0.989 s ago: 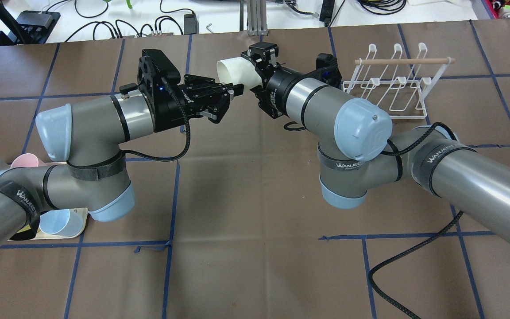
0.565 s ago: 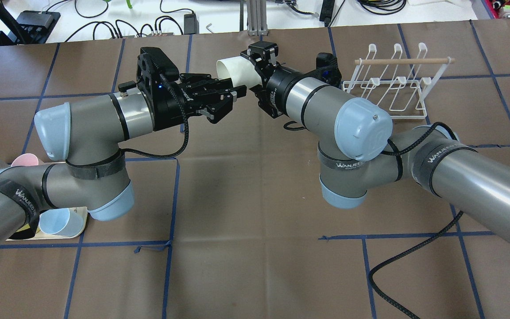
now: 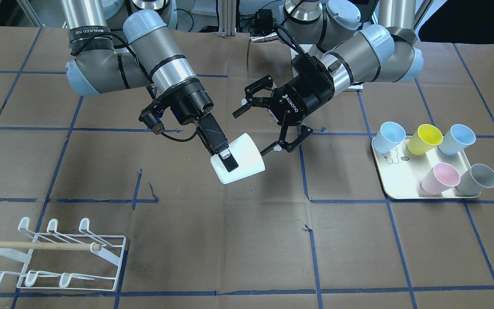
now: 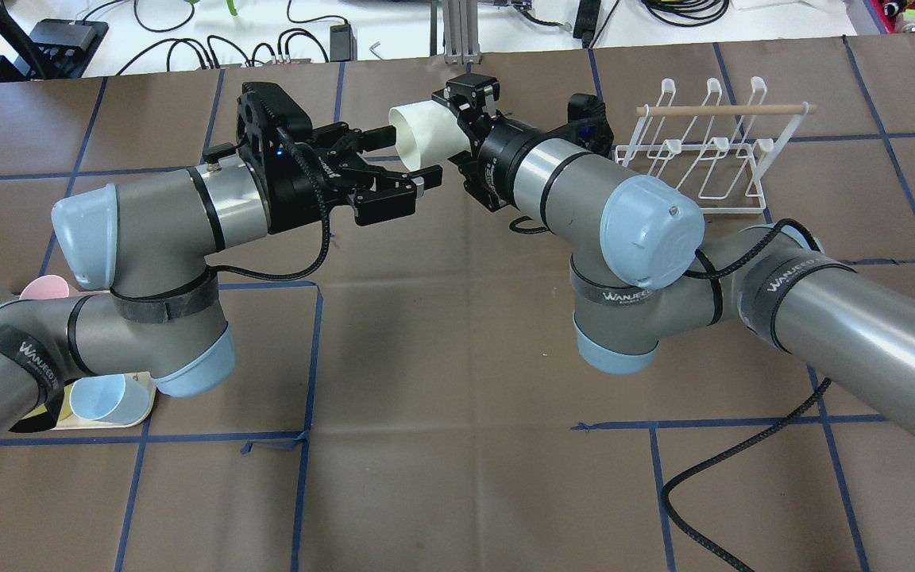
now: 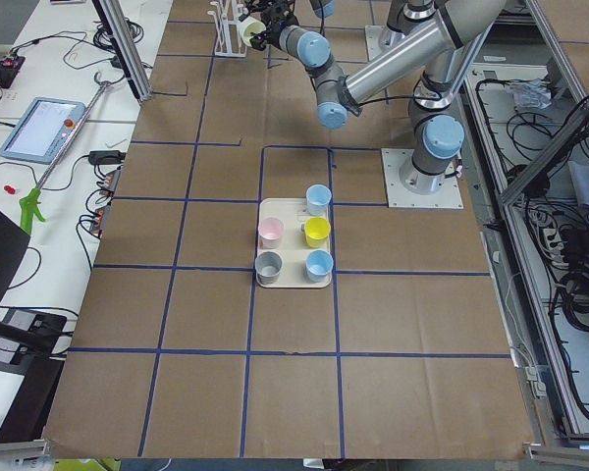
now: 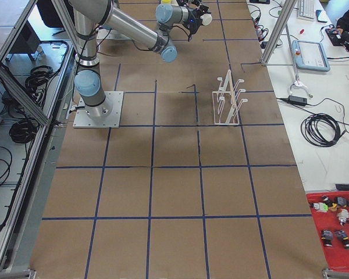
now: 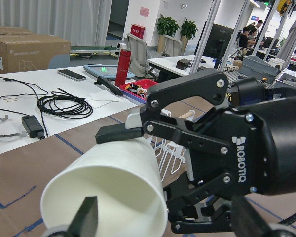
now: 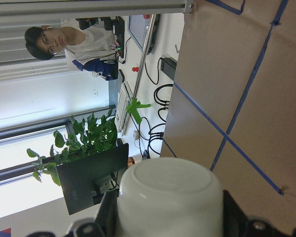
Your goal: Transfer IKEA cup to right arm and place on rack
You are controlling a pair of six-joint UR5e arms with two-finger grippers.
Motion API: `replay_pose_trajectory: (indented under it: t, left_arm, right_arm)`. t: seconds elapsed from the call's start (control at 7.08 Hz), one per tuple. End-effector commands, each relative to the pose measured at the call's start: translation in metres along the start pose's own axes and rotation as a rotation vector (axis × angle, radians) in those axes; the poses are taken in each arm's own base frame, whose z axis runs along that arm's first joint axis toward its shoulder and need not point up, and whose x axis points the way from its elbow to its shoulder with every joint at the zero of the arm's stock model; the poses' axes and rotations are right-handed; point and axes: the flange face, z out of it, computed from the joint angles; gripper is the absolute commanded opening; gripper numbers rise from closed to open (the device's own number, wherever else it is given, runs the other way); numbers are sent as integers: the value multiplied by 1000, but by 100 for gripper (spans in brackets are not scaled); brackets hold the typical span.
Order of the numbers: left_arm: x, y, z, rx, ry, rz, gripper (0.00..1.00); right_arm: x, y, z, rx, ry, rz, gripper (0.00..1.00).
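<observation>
Facing the robot, the left pincer (image 3: 257, 128) has just sprung wide and drawn back empty, just beside the white cup (image 3: 245, 161). The right pincer (image 3: 232, 162) is clamped around the cup's body, so the hand-over looks finished. Overhead, the rack (image 4: 704, 151) stands to the right of the right pincer, well apart. Only the left wrist camera shows the cup's open mouth facing the empty pincer; the right wrist's shows just its base

I see white cup (image 3: 245, 158) in air, lying on side, open mouth turned away from right arm (image 3: 167, 60). Right gripper (image 3: 232, 162) clamped near cup base. Arm silver-grey, pale blue caps, bent at elbow, wrist angled down. Rack (image 3: 64, 257) white wire, wooden dowel, standing on robot's right, well apart from cup.
</observation>
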Motion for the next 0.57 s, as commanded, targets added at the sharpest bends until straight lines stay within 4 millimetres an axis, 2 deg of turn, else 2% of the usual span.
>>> replay_pose_trajectory:
  t: [0.0, 0.14, 0.42]
  left_arm:
    - [-30, 14, -24, 0, -81, -58, 99]
    - [-36, 27, -29, -32, -164, -77, 99]
    - [-57, 31, -35, -106, -374, -125, 99]
  right_arm:
    - [-5, -11, 4, 24, -7, 2, 32]
    - [-12, -26, 8, 46, -17, 7, 27]
    - [-25, -77, -1, 134, -40, -28, 26]
